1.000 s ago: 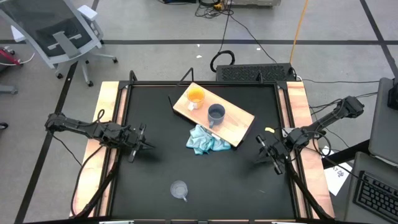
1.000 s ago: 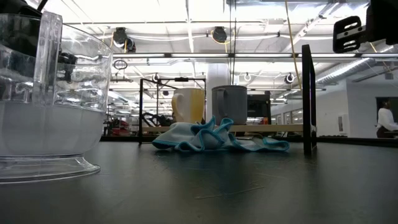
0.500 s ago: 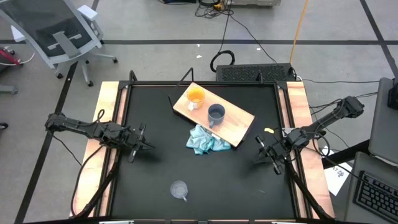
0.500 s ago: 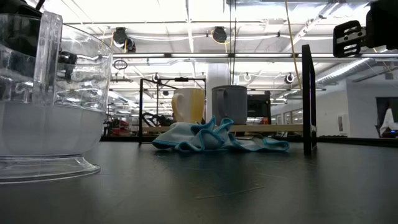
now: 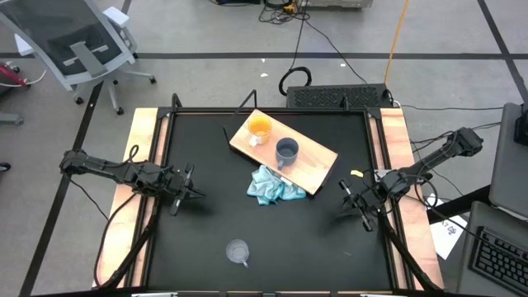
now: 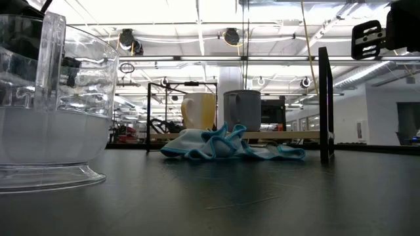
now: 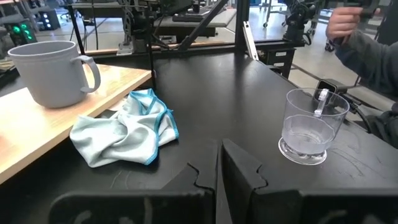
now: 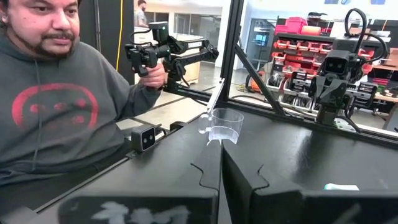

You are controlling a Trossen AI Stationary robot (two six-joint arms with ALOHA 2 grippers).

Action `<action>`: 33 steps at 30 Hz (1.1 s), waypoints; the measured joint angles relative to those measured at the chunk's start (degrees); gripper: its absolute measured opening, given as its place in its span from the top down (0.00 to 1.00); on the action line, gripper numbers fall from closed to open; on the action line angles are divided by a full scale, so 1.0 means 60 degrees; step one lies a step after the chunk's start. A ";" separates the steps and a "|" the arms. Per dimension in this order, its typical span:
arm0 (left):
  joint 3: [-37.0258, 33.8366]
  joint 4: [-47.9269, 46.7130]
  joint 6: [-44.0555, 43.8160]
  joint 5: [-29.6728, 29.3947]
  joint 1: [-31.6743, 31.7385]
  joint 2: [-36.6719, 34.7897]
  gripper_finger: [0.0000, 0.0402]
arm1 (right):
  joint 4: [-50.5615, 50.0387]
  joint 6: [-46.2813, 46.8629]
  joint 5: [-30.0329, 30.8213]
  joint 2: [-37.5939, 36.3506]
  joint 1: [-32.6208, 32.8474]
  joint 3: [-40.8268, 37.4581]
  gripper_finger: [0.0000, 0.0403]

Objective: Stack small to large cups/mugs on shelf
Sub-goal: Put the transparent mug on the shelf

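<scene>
orange mug (image 5: 259, 128), grey-blue mug (image 5: 286, 151) upright on shelf (image 5: 318, 162), clear cup (image 5: 238, 251) apart

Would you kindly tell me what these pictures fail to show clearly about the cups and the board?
- Clear cup: low view, cut off by the left edge.
- Orange mug: low view, base hidden behind the blue cloth; in neither wrist view.
- Wood board: left wrist view, cut off by the left edge.
- Left gripper, right gripper: shut, at the table's sides.
</scene>
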 joint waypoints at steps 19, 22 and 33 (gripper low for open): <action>-0.0007 0.2714 -0.0774 0.0161 -0.1198 0.2841 0.94 | 0.0314 0.0248 0.0004 0.0004 0.0000 -0.0004 0.99; -0.0007 0.2987 -0.0510 0.0001 -0.1254 0.3039 0.94 | 0.0315 0.0251 0.0005 0.0004 0.0000 -0.0005 0.99; -0.0007 0.3135 -0.0313 -0.0019 -0.1254 0.3045 0.94 | 0.0296 0.0251 0.0005 0.0007 0.0000 -0.0004 0.99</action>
